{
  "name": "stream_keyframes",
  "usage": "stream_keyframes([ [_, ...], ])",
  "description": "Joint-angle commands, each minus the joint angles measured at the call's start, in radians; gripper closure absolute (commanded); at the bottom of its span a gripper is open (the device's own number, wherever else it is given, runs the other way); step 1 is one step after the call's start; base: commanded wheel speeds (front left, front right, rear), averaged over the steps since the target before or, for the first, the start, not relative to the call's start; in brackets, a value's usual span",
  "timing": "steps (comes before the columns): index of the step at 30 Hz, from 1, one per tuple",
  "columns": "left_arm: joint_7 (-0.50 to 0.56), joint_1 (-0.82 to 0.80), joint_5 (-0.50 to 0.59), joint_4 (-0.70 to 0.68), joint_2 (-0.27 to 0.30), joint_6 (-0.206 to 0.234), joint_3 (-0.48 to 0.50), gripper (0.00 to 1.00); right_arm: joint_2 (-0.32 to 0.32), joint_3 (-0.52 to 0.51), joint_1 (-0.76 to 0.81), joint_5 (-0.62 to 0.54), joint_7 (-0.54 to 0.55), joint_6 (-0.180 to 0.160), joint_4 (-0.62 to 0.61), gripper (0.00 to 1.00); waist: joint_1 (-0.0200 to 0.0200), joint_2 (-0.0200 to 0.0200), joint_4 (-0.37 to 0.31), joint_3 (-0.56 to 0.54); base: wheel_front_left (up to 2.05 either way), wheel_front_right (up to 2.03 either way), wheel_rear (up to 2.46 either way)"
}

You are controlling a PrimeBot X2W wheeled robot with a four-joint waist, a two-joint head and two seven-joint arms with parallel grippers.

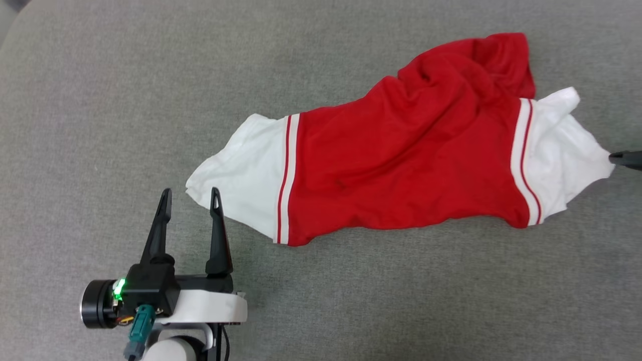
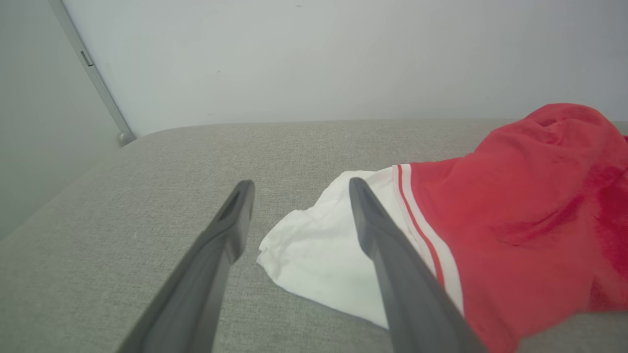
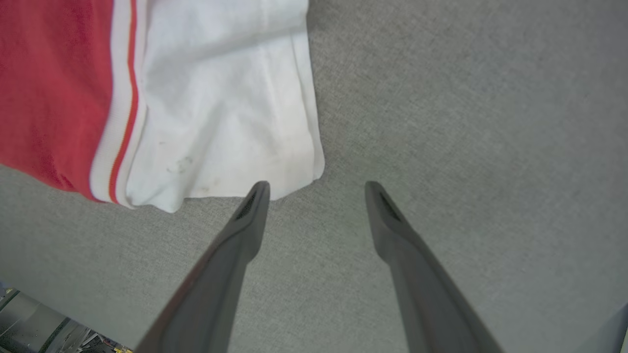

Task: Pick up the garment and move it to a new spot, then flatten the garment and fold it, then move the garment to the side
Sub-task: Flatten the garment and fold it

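Both left fingers (image 1: pixel 219 235) and right fingers (image 3: pixel 243 230) apart, empty; garment (image 1: pixel 401 165) rumpled, neckline indiscernible.

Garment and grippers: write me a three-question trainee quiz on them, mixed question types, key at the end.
1. True or false: the fingers of the left gripper are shut on the garment.
2. The garment's sleeves are: A white, B black, C blue.
3. Fill in: the fingers of the right gripper stand ____ near the garment's edge.
Key: 1 false, the left gripper is open; 2 A; 3 open.
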Motion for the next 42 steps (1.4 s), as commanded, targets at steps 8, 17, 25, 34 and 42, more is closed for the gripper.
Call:
stream_keyframes([
  [8,-0.005,-0.045,0.008,0.008,-0.008,-0.011,-0.002,0.00,0.106,-0.008,0.120,0.010,-0.038,0.000,0.119,0.00,0.0000,0.0000,0.045,0.069,0.00,0.00,0.00],
  [17,-0.005,-0.049,0.018,0.030,0.002,-0.015,0.039,0.00,0.153,-0.013,0.193,0.007,-0.141,0.001,0.115,1.00,0.0000,0.0000,0.002,0.023,0.00,0.00,0.00],
  [25,-0.005,-0.070,0.009,0.087,0.089,-0.062,0.101,0.00,0.053,-0.018,0.182,-0.026,-0.238,0.000,-0.040,1.00,0.0000,0.0000,-0.061,-0.090,0.00,0.00,0.00],
  [34,0.227,-0.193,-0.021,0.109,0.265,-0.187,0.123,0.00,-0.103,-0.048,0.286,-0.010,-0.371,0.000,-0.256,1.00,0.0000,0.0000,-0.124,-0.124,0.00,0.00,0.00],
  [42,0.643,-0.315,-0.202,0.101,0.449,-0.266,0.050,0.00,-0.124,-0.087,0.370,-0.029,-0.435,0.000,-0.311,1.00,0.0000,0.0000,-0.170,-0.111,0.00,0.00,0.00],
])
